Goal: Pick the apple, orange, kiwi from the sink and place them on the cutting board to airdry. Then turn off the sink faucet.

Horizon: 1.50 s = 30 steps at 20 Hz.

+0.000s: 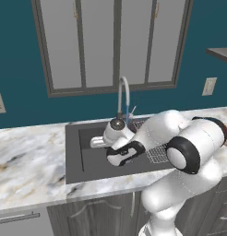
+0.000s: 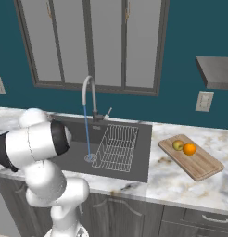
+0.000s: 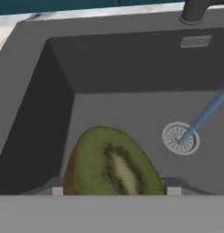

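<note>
Down in the sink [image 3: 41,91], the hand view shows the kiwi [image 3: 111,161] — a cut half with its green flesh and pale core facing the camera — sitting between the two finger tips of the gripper [image 3: 113,191], one tip just beside each flank. The jaws stand at about the fruit's width, and appear to be closed on it, though actual contact at the pads is hidden at the bottom edge. Behind the kiwi lies the round drain [image 3: 180,138], where a thin blue stream of water [image 3: 209,109] lands. In the right base view that stream falls from the arched sink faucet [image 2: 88,92] to the basin floor beside the wire dish rack [image 2: 117,148]. On the marble worktop [image 2: 180,185] to the right of the sink, the wooden cutting board [image 2: 199,164] carries the apple [image 2: 178,145] and the orange [image 2: 189,148], touching or nearly so. In the left base view the arm bends down over the basin — its wrist is low inside the sink's left part.
</note>
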### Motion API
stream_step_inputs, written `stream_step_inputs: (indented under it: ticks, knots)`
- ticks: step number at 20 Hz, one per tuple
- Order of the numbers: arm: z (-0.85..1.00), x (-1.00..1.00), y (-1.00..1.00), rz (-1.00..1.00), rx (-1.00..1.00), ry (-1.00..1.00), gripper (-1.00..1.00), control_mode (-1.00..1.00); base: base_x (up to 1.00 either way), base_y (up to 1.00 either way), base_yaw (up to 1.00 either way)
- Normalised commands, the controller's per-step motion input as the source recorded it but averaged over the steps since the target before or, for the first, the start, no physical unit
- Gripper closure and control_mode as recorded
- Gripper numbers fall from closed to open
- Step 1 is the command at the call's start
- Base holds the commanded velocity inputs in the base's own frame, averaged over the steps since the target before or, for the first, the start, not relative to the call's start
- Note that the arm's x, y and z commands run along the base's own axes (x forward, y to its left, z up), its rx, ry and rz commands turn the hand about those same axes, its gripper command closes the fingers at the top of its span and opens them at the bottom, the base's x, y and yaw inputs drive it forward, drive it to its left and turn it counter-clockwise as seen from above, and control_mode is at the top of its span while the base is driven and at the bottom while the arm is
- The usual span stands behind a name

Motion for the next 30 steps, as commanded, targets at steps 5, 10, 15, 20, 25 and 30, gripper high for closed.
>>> stream_step_inputs:
  ticks: [5,10,15,20,25,30]
  knots:
    - [1.0,-0.15,-0.38,-0.03,0.0,0.04,1.0,-1.0,0.0,0.0,0.0]
    - [1.0,-0.14,-0.05,0.0,0.0,0.05,1.0,-1.0,0.0,0.0,0.0]
    - [1.0,-0.53,0.0,0.0,0.0,0.05,1.0,-1.0,0.0,0.0,0.0]
    - [0.94,-0.79,-0.01,0.0,0.0,0.05,1.0,-1.0,0.0,0.0,0.0]
    - [0.72,-1.0,-0.11,0.0,0.0,0.01,1.0,-1.0,0.0,0.0,0.0]
    - [0.64,-0.98,-0.26,-0.01,-0.02,-0.01,1.0,-1.0,0.0,0.0,0.0]
